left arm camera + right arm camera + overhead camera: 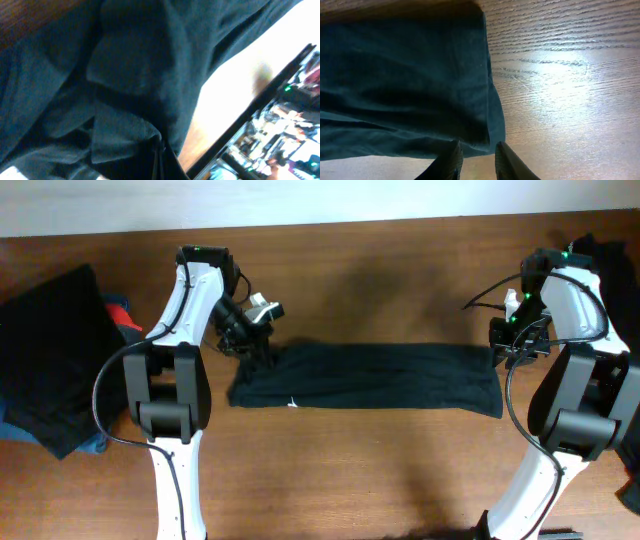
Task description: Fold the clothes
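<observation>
Broadly, a brown wood-grain worktop fills the overhead view; pale wall strip along its far edge.

Black shirt lies at the centre of the worktop, folded into a long, narrow band running left to right between the two arms; surface mostly flat, left end rumpled and drawn up toward the far side.

Stack of dark garments sits at the worktop's left edge, well apart from the shirt; a red scrap shows at its inner side.

Left arm reaches in toward the shirt's far-left corner; right arm stands at the shirt's right end.

Left end effector is clenched on the shirt's far-left corner; left wrist view shows bunched folds of black cloth converging on the closed fingertips, fabric filling most of the frame.

Right end effector is released; right wrist view shows its two dark fingers parted, bare wood visible in the gap, the shirt's hemmed right edge lying flat just beyond the tips, nothing held.

Small white logo shows on the shirt's near edge, toward the left end.
</observation>
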`<action>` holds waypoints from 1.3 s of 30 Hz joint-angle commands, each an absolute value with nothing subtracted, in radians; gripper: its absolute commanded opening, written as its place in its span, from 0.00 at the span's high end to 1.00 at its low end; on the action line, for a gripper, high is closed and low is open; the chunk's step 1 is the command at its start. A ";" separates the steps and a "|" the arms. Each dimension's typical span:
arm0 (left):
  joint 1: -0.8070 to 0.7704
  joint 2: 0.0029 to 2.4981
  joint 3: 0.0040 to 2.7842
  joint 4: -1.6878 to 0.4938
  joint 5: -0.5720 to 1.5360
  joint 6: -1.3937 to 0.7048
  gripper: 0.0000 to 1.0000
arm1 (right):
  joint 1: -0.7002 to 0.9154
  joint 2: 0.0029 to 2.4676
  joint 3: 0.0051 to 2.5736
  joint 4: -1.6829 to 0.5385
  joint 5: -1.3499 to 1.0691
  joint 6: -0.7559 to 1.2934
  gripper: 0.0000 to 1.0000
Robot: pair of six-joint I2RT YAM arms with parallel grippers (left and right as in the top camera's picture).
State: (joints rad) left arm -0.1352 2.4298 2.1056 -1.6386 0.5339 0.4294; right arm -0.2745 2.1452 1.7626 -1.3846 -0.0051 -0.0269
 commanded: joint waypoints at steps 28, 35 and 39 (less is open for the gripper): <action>-0.136 2.420 2.123 -1.581 0.319 0.453 0.71 | -0.282 2.120 1.779 -1.392 -0.015 -0.022 0.72; -0.136 2.326 2.224 -1.579 0.360 0.450 0.82 | -0.282 2.120 1.779 -1.391 -0.015 -0.021 0.72; -0.144 2.284 2.251 -1.526 0.406 0.431 0.89 | -0.282 2.120 1.779 -1.391 -0.015 -0.021 0.72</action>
